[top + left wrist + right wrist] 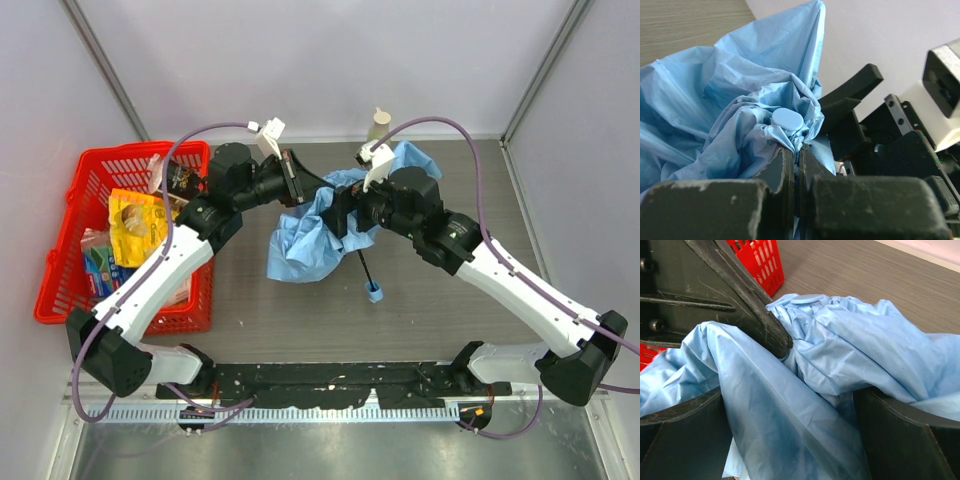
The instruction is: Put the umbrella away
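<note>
- From above, the umbrella (312, 232) is held up above mid-bench, a crumpled sky-blue heap. Its thin black shaft (365, 267) pokes out toward the near edge and ends in the small handle (374, 292).
- Both arms meet over that heap: the left claw (300, 183) comes in from the basket side and the right claw (340, 214) from the other.
- The top view also takes in the red basket (65, 275) of packets at the left and the pale bottle (378, 124) by the back wall.
- The left wrist camera gives the detail. The left claw's fingers (782, 161) are pressed almost together, pinching a fold of fabric just below a round light-blue cap (787, 119).
- The right wrist camera shows the right claw spread wide, with fabric bunched between its fingers (900, 435). I can't tell whether they grip it.
- That view also catches grey bench (865, 280) beyond the cloth.
</note>
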`<state>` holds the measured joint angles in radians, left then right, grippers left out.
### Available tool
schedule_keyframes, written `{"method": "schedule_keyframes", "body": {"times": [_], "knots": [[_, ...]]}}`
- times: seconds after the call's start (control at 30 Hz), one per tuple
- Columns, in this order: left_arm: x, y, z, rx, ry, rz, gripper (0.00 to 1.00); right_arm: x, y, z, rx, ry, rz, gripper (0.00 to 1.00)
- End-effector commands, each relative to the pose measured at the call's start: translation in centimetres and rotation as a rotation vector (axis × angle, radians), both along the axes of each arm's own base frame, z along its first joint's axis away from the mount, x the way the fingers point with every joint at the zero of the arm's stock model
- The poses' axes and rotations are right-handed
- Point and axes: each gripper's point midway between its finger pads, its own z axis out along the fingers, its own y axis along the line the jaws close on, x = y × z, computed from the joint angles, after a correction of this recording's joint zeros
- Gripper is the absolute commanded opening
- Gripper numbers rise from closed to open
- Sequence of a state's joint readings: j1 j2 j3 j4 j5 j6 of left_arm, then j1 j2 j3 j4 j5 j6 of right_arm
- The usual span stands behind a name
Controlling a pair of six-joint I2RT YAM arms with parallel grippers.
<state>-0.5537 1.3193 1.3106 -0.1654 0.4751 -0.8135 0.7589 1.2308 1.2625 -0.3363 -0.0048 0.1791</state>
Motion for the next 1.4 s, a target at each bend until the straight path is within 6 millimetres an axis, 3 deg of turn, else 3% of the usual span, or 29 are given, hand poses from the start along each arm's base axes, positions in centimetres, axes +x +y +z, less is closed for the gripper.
{"method": "schedule_keyframes", "body": {"times": [0.0,0.2,0.37,0.67,0.73,0.77,0.87,1.03,1.1,1.23,1.33,1.37], "knots": [[-6.9,-0.8,9.4,-0.256,-0.222,-0.292,0.00,0.2,0.9,0.1,0.027,-0.015,0.059,0.95],[-9.5,-0.1,11.1,-0.270,-0.335,-0.395,0.00,0.2,0.5,-1.0,0.046,0.046,0.127,0.90],[-10.9,0.4,11.5,-0.260,-0.394,-0.433,0.00,-1.7,1.9,-0.4,0.089,0.053,0.276,0.82],[-12.4,0.8,11.8,-0.253,-0.434,-0.492,0.00,-2.8,3.2,-0.4,0.107,0.053,0.386,0.46],[-12.5,0.8,11.8,-0.252,-0.433,-0.495,0.00,-3.2,3.4,0.0,0.124,0.038,0.415,0.35],[-12.5,0.8,11.8,-0.250,-0.434,-0.493,0.00,-3.5,3.5,0.4,0.137,0.031,0.434,0.20],[-12.6,0.9,11.6,-0.243,-0.436,-0.492,0.00,-3.5,3.5,0.3,0.137,0.025,0.437,0.01],[-12.6,1.1,11.9,-0.237,-0.443,-0.483,0.00,-3.8,2.8,0.0,0.139,0.000,0.413,0.01],[-12.2,1.0,11.8,-0.225,-0.432,-0.465,0.09,-3.7,2.4,0.4,0.142,-0.015,0.389,0.01],[-10.2,1.5,11.5,-0.154,-0.407,-0.318,0.54,-2.4,1.0,1.2,0.109,-0.060,0.281,0.01],[-7.5,4.2,12.2,-0.056,-0.432,-0.055,0.62,0.5,-1.8,1.7,0.010,-0.086,0.082,0.01],[-6.8,5.4,12.3,-0.022,-0.446,0.032,0.74,1.6,-3.1,1.9,-0.024,-0.100,0.005,0.01]]}}
